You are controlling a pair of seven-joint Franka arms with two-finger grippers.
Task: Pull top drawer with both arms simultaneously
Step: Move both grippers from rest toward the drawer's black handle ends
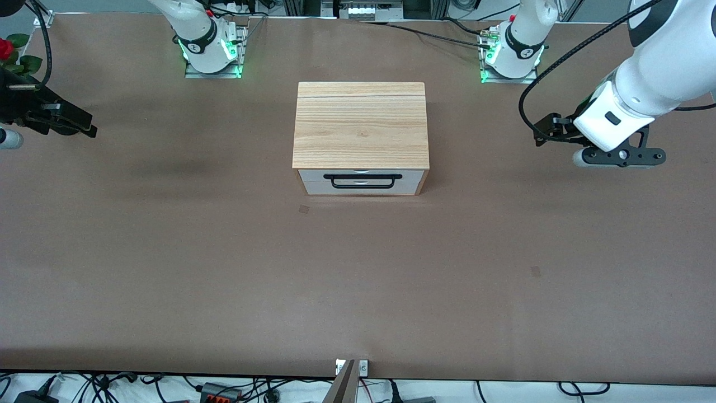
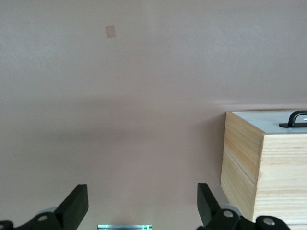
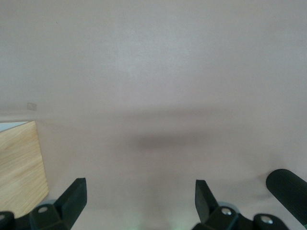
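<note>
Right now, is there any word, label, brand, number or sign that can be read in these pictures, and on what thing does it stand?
None can be read.
The cabinet and the top drawer bear no text.
Dark marks on the arm bases are too small to read.

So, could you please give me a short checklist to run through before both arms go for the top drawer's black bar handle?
1. Top drawer of the light-wood cabinet with white front panels shut, ready to pull: ok.
2. Wide black bar handle unobstructed, front facing the camera: ok.
3. Left gripper open, over bare brown table beside the cabinet toward the left arm's end: ok.
4. Right gripper open, over bare table toward the right arm's end: ok.
5. Either gripper at the handle: not ok, both stand well apart from it.
6. Room on the handle for both grippers: cannot tell.
</note>
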